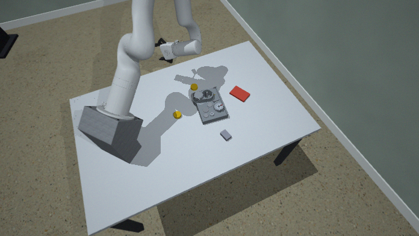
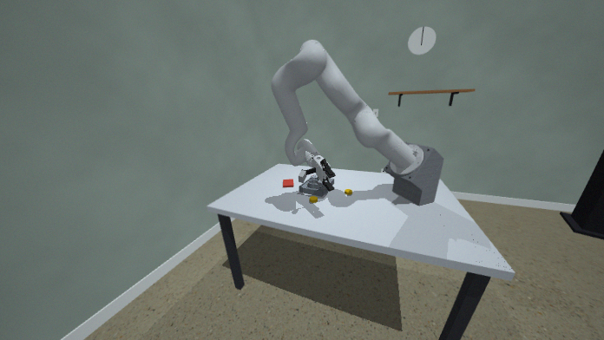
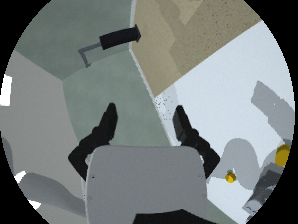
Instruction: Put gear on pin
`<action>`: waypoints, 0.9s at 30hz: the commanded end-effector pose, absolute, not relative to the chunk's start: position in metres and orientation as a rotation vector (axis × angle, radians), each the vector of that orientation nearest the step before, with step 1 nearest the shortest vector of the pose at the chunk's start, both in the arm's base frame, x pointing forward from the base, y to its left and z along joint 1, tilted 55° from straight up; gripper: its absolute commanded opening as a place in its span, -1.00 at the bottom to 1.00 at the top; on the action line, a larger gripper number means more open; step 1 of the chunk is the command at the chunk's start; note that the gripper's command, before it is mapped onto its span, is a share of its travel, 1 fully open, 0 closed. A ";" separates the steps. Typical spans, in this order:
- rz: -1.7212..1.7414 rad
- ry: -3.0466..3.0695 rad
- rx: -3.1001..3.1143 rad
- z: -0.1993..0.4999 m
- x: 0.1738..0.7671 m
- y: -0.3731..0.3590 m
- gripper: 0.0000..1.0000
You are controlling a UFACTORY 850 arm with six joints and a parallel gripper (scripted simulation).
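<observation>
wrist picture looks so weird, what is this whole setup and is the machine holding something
It is one white robot arm bolted to a grey block on a white table. One picture looks down from above, one from the side of the room, and the round one comes from a camera on the arm's wrist, so it looks past the gripper at the wall and floor. The two dark fingers stand wide open with nothing between them. On the table lie a grey timing case, two small yellow discs, a flat red block and a small grey block. I cannot tell which part is the loose gear.
</observation>
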State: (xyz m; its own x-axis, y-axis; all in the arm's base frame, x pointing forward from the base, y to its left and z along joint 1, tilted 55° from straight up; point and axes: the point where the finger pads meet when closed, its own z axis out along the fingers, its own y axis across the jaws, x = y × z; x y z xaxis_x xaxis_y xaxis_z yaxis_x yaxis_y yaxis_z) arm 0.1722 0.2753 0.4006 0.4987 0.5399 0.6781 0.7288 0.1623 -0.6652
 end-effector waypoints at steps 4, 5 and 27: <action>-0.191 -1.155 -1.500 0.401 0.172 0.275 1.00; -0.191 -1.155 -1.500 0.401 0.172 0.275 1.00; -0.371 -1.028 -1.722 0.367 0.253 0.198 1.00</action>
State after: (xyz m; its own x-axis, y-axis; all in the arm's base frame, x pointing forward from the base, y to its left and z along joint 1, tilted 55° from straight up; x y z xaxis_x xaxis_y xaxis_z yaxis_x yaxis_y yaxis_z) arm 0.2109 0.2388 0.3835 0.5471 0.4995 0.6717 0.7619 0.0352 -0.6468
